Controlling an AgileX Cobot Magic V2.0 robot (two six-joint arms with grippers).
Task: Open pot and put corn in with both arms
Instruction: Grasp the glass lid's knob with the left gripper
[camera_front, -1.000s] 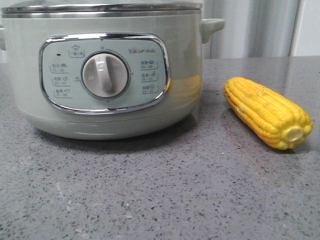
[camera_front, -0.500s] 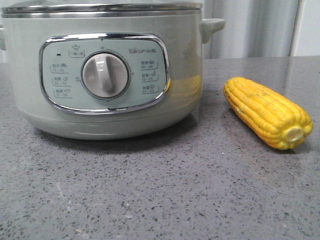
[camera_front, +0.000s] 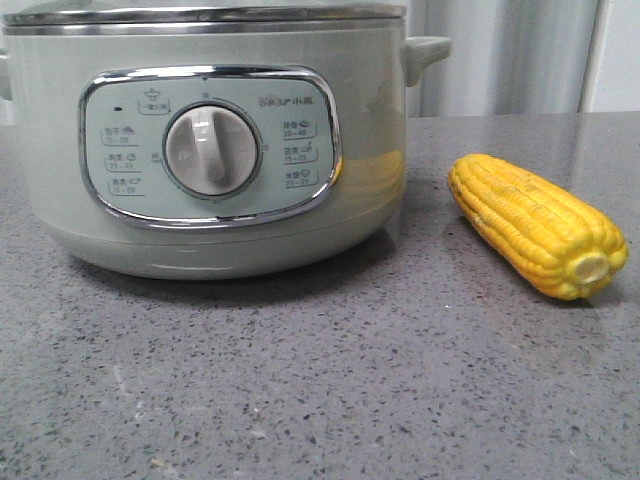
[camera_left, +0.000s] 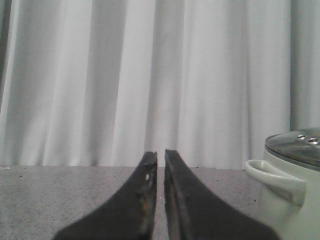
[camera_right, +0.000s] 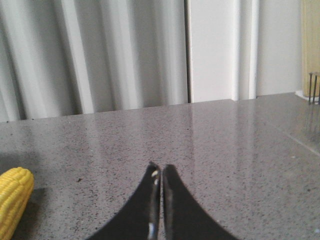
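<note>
Grippers: left gripper (camera_left: 160, 156) and right gripper (camera_right: 160, 169) both have their black fingers pressed nearly together, a thin slit between the tips, nothing held. Neither one shows in the front view.
Step in hand: lid not yet lifted, by my reckoning; the left arm sits beside the pot and looks the natural one for it, leaving the right for the corn.
Doing it well: I'd spread the left jaws first and take the lid from above, lifting straight so it clears the steel rim; the lid's knob isn't visible from here, so I can't say where to grip.
Countertop (camera_front: 320, 400): grey speckled stone, smooth and faintly glossy.
Corn (camera_front: 538, 225): lying on the counter just right of the pot, apart from it, pale stub end toward us; bumpy kernel rows, tapered, likely to roll.
Pot (camera_front: 210, 135): pale sage-green, rounded and glossy, chrome-framed panel, round white dial, small side handle (camera_left: 275, 179), lid (camera_left: 295, 147) on.
Curtain (camera_left: 150, 80): white folds behind.
</note>
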